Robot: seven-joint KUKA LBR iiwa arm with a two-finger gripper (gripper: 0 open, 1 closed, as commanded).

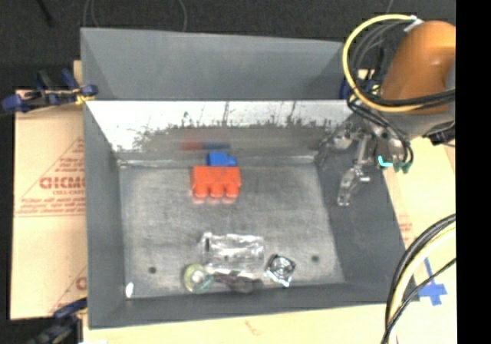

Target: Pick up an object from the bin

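My claw (350,181) hangs over the right sloping wall of the bin (100,204), near the far right corner, with nothing in it. I cannot tell whether it is spread or pressed together. Above it are my orange cover (418,58) and looped cables (354,43).

Well to the left of the claw, on the bin floor towards the far wall, lies an orange block (215,183) with three round studs along its near edge. A smaller blue block (221,158) touches its far side.

By the near wall lies a small heap: a crumpled clear wrapper (232,247), a pale round disc (198,279) at its left end and a shiny foil piece (280,269) at its right. The claw is well apart from all of them.
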